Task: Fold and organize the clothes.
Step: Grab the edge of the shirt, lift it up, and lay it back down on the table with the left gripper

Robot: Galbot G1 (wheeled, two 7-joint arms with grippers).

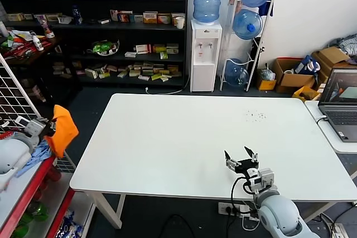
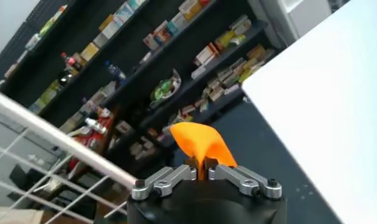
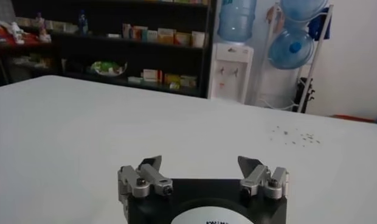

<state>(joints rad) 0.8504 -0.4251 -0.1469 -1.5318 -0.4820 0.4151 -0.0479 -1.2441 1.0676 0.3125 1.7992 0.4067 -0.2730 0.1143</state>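
Item: orange T-shirt (image 1: 62, 129), soft, light, limp; hangs bunched off the table's (image 1: 167, 149) left edge, pinched in your left gripper (image 2: 204, 172). Regrip at collar or shoulders. Right gripper (image 1: 241, 157) spread, empty, over the table.

before me lies a white tabletop (image 1: 167, 143) on a dark floor (image 1: 95, 104). dark shelves (image 1: 100, 32) of boxes line the far wall. a white water dispenser (image 1: 205, 54) stands beside a rack of blue jugs (image 1: 248, 26). a laptop (image 1: 341, 104) sits on my right.
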